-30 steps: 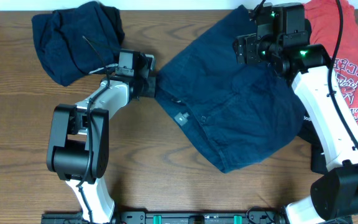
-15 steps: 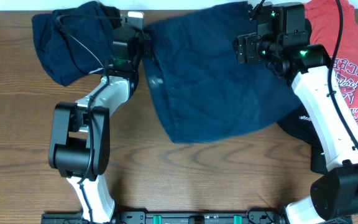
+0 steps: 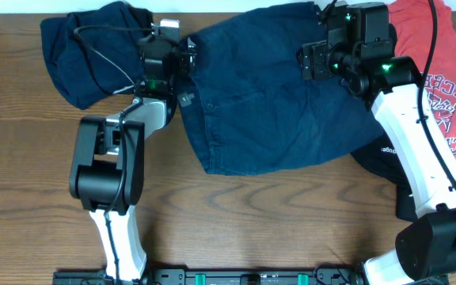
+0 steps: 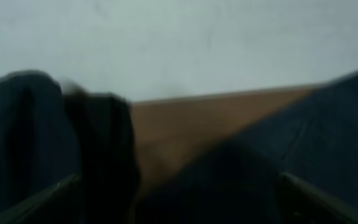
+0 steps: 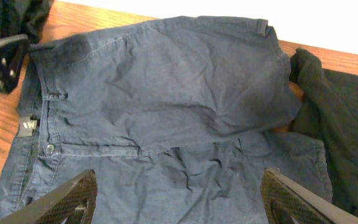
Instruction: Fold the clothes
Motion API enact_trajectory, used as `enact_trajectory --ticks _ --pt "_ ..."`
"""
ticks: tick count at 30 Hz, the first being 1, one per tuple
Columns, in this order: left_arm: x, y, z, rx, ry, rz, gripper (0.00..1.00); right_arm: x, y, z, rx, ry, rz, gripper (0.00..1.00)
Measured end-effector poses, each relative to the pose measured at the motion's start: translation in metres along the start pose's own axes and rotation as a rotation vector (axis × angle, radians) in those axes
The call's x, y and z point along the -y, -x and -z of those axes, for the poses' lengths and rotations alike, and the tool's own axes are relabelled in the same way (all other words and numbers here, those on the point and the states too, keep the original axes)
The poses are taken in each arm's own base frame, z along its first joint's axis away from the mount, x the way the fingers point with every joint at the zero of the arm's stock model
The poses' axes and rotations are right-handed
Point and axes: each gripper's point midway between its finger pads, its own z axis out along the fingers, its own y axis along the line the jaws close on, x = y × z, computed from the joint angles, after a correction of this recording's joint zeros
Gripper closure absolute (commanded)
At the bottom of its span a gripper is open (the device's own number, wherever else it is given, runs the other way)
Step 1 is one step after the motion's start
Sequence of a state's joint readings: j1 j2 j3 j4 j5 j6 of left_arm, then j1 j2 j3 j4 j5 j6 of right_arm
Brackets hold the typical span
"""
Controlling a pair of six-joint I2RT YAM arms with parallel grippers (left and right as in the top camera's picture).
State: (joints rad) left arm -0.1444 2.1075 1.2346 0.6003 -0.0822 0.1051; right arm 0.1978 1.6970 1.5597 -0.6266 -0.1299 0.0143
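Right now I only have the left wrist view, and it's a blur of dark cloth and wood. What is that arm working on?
Observer: Overhead shows the left gripper at the waistband corner of navy shorts spread across the table. Its jaws are open.
Reviewer: And the right arm?
Observer: The right gripper hangs over the shorts with jaws wide open, holding nothing.
Reviewer: Anything else waiting?
Observer: A dark garment is heaped at far left, and a red shirt lies at far right.
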Motion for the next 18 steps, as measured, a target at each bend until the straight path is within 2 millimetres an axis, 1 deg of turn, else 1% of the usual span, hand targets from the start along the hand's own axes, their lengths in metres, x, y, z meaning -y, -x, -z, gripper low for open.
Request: enact_trajectory --ticks 2,3,4,5,9,11,12,13,14,16,18 --pt "0.0 -0.012 0.011 -0.104 -0.008 0.005 0.02 0.0 -0.002 0.0 -0.009 -0.001 -0.001 0.13" --pt "0.001 -0.017 0.021 -0.168 -0.022 0.005 0.02 0.0 -0.003 0.0 -0.014 -0.001 -0.002 0.1" --pt "0.003 -0.019 0.033 -0.221 -0.045 0.007 0.02 0.0 -0.005 0.0 -0.019 -0.001 -0.001 0.04" --pt "0.005 -0.019 0.045 -0.265 -0.067 0.009 0.02 0.0 -0.007 0.0 -0.027 -0.002 -0.005 0.01" --pt "0.018 -0.006 0.111 -0.412 -0.175 0.026 0.02 -0.003 -0.017 0.0 -0.069 0.018 -0.002 0.01" --pt "0.026 -0.004 0.144 -0.483 -0.229 0.033 0.02 -0.008 -0.026 0.001 -0.106 0.049 -0.01 0.01" --pt "0.03 -0.005 0.156 -0.51 -0.253 0.038 0.0 -0.011 -0.033 0.002 -0.135 0.066 -0.016 0.01" --pt "0.035 -0.01 0.175 -0.565 -0.277 0.05 0.02 -0.012 -0.039 0.003 -0.158 0.076 -0.021 0.01" --pt "0.04 -0.017 0.19 -0.62 -0.294 0.062 0.04 -0.013 -0.045 0.005 -0.184 0.083 -0.028 0.01" --pt "0.049 -0.034 0.211 -0.726 -0.313 0.079 0.05 -0.011 -0.058 0.008 -0.236 0.091 -0.047 0.01" --pt "0.057 -0.051 0.226 -0.815 -0.323 0.075 0.07 -0.005 -0.066 0.011 -0.27 0.088 -0.071 0.01"
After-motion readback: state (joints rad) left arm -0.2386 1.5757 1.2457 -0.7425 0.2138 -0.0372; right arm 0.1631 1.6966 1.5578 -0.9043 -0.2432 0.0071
